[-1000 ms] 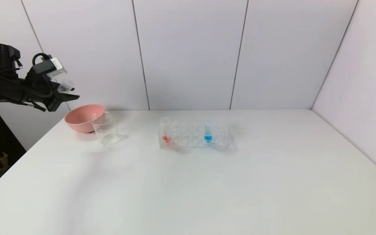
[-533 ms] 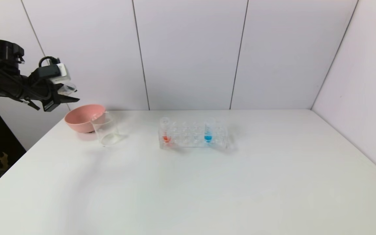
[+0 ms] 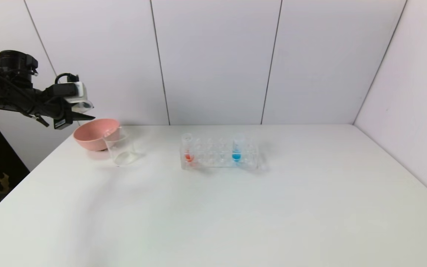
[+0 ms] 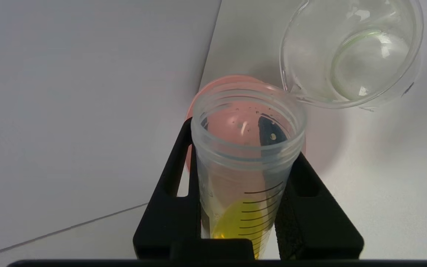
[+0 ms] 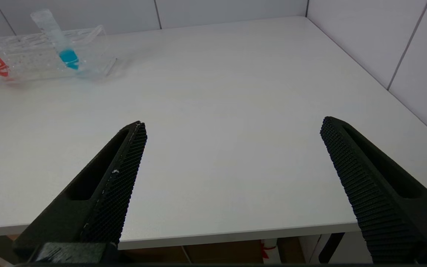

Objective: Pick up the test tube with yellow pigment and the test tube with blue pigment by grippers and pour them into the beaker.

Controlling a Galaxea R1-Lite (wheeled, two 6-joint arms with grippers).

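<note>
The left gripper [image 4: 241, 207] is clenched on the test tube with yellow pigment [image 4: 245, 163], held above the table's [image 3: 213, 207] far left edge; the pink bowl [image 3: 92, 134] sits just below it, the beaker [image 3: 121, 150] just beyond. The right gripper [image 5: 232, 167] hangs released over the near edge (bare tabletop ahead), the test tube with blue pigment [image 5: 59, 40] racked [image 3: 219, 154] well away.
</note>
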